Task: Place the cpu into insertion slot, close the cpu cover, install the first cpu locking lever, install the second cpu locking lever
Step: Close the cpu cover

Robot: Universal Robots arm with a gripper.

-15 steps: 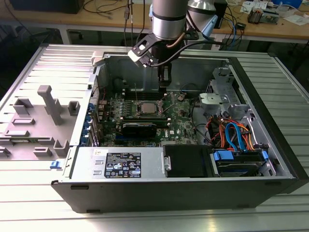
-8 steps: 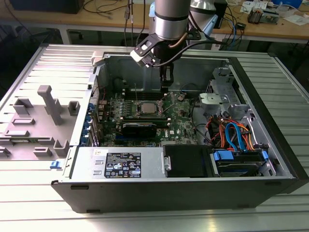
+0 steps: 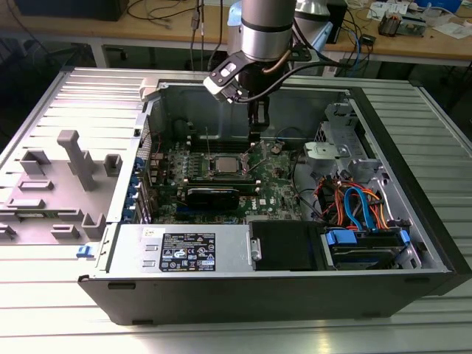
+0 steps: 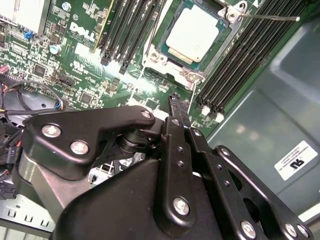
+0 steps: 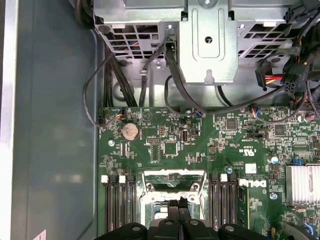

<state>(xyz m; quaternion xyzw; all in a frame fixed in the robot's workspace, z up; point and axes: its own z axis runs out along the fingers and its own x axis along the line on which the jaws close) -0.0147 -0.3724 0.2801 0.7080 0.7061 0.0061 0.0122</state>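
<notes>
Black metal gripper [image 4: 179,102] pressed together, empty, near small square silver-topped cpu [image 4: 192,32], in the exterior view's middle. Silvery square-frame cpu cover [image 4: 150,59] stands open beside it

Coin battery [image 5: 130,131], heatsink [image 5: 302,184], silver power supply [image 3: 184,249]

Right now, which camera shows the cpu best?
The second wrist view: the cpu is close, its silver top plain to see. The exterior view shows it small, mid-board. In the first wrist view the pincer largely blocks it.
</notes>
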